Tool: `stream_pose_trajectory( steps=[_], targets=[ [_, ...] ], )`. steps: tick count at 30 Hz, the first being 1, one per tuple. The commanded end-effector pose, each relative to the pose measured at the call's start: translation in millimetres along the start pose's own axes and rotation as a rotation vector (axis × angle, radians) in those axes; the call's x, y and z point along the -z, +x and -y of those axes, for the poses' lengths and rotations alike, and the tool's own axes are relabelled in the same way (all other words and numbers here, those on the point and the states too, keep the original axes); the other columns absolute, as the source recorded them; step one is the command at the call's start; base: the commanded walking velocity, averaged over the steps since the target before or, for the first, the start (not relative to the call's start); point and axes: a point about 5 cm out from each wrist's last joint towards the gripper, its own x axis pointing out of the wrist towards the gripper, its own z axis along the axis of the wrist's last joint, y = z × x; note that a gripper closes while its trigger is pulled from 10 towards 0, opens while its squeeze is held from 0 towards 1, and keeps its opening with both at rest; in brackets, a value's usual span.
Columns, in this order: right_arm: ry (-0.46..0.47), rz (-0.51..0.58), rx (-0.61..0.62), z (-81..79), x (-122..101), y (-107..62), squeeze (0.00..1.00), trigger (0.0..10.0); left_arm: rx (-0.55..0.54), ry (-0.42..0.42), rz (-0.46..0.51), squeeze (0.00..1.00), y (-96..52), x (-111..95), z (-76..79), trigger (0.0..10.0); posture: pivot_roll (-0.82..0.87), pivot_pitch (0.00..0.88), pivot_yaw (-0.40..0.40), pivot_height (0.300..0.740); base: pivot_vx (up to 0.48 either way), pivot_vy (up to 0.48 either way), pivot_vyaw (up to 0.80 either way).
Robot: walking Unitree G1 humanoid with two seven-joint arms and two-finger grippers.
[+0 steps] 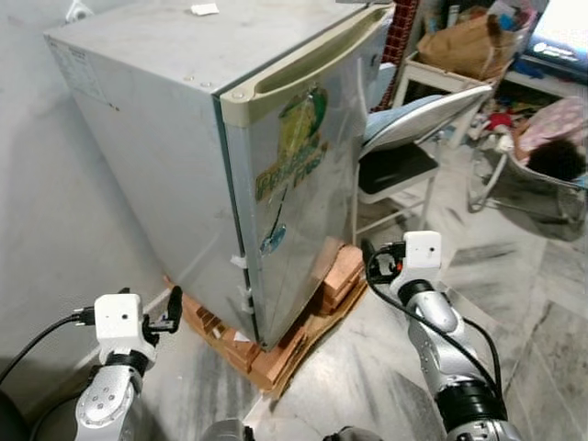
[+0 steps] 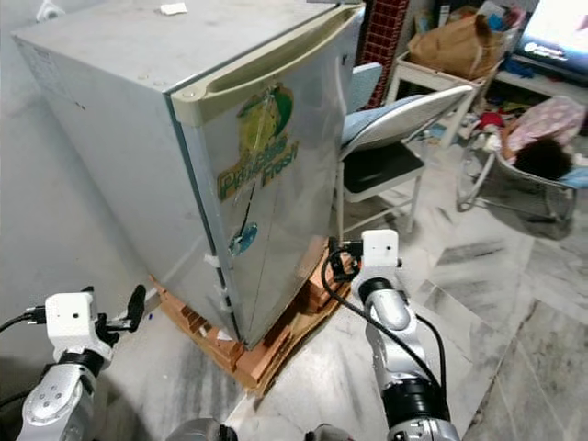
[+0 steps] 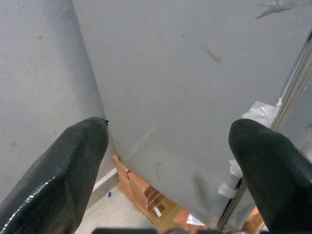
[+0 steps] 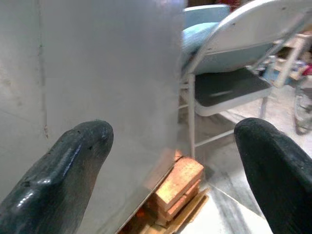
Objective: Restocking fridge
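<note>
Fridge (image 1: 276,175) stands dead ahead of me at twelve o'clock, door shut, one corner turned toward me, raised on a bed of bricks (image 1: 248,354) over cardboard. Its long cream handle (image 1: 312,64) runs along the top edge of the door, well above both claws, so I judge the coming move to be a reach up and forward to that handle.

Starting at my nine o'clock, the left gripper (image 3: 170,161) hangs low, its fingers (image 3: 63,170) spread wide with nothing between them, facing the grey side panel and the seam where door meets body. It sits near the opening side as far as I can tell, a good place to pull from.

Moving across to two o'clock, the right gripper (image 4: 170,165) is also spread and empty, near the door's lower far corner. I judge this arm the nearer to the door's hinge edge.

Further round at two o'clock, a folding chair (image 1: 413,138) stands just beside the fridge on that side, and I expect it to crowd the door's swing. Beyond it, a person (image 1: 551,147) lies in a bouncer, well apart.
</note>
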Motion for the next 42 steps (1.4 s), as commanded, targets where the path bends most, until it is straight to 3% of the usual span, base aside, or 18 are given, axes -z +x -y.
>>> stream_pose_trajectory(
  steps=[1, 20, 30, 42],
  targets=[
    [-0.003, 0.001, 0.008, 3.6, -0.6, -0.5, 0.0, 10.0, 0.009, -0.006, 0.002, 0.0, 3.0, -2.9, 1.8, 10.0, 0.0, 0.038, 0.0, 0.735, 0.0, 0.0, 0.0],
    [-0.018, -0.007, 0.004, 4.4, -0.8, 1.9, 0.0, 10.0, 0.022, -0.004, -0.017, 0.0, 3.9, 1.8, 3.4, 10.0, 0.0, 0.037, -0.009, 0.735, 0.0, 0.247, 0.0],
    [-0.031, -0.02, 0.012, 5.8, 1.1, 1.8, 0.0, 10.0, 0.037, 0.002, -0.017, 0.0, 4.7, 3.1, 6.0, 10.0, -0.01, 0.041, -0.01, 0.735, 0.0, 0.0, 0.0],
    [-0.035, -0.028, 0.015, 6.7, 2.5, 1.3, 0.0, 10.0, 0.068, -0.006, -0.011, 0.0, 5.3, 3.2, 9.7, 10.0, -0.01, 0.043, -0.012, 0.735, 0.0, 0.038, -0.75]
  ],
)
